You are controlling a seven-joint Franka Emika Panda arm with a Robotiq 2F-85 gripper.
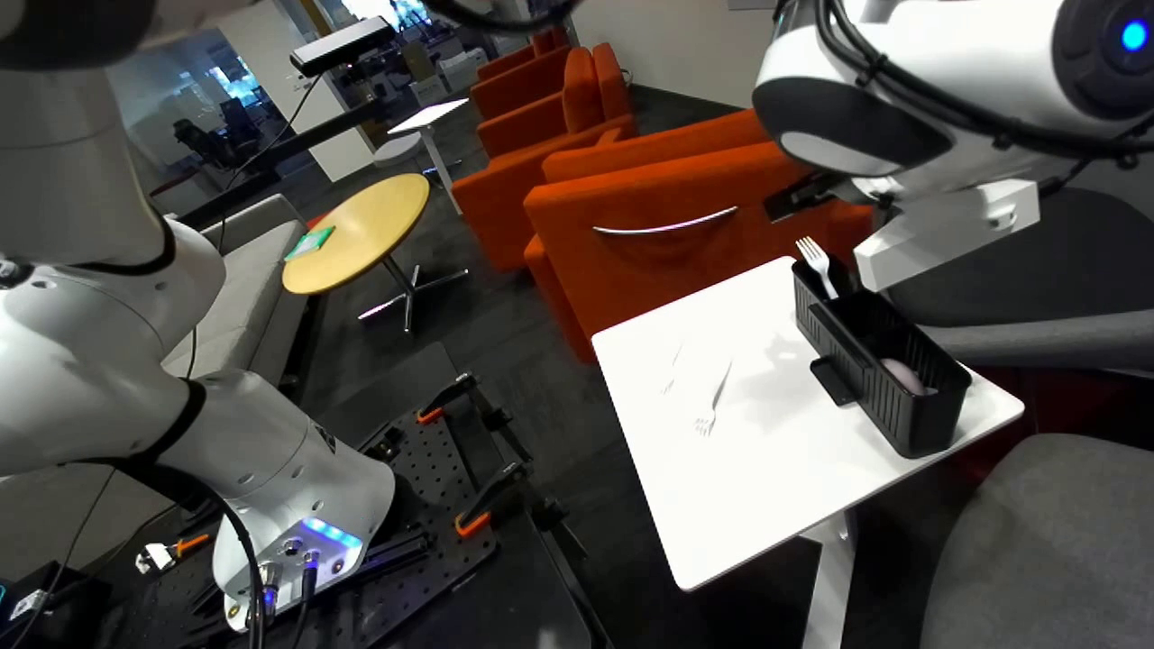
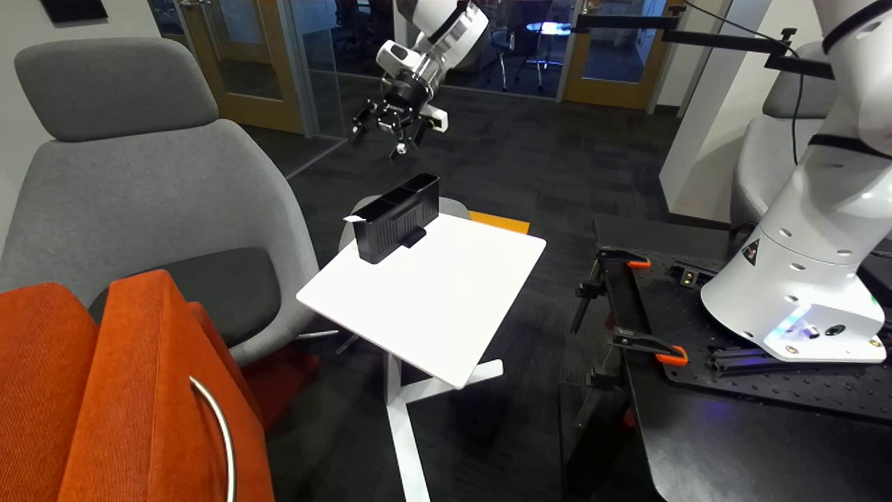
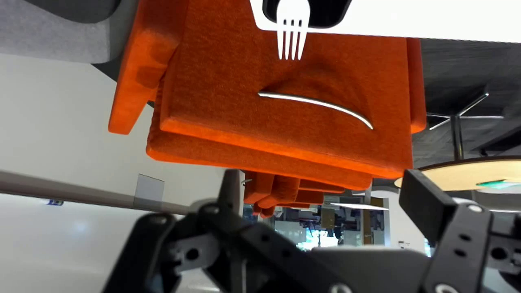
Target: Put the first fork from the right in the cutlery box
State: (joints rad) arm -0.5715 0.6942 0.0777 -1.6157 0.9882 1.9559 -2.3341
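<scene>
- Wrist view: the gripper (image 3: 323, 189) is standing jaws-apart, holding nothing.
- A fork (image 3: 293, 12), likely the task's, is leaning tines-up in the cutlery box (image 1: 870, 370).
- It's looking light, stiff, slippery; best grasping just below the tines.

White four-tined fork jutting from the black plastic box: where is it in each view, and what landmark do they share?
In an exterior view: fork right of centre, tines up, at the upper end of the box.
In an exterior view: fork left of centre, a white sliver at the box's left end.
In the wrist view: fork at the top edge, tines down.
Shared landmark: curved silver handle on the orange fabric chair.
</scene>
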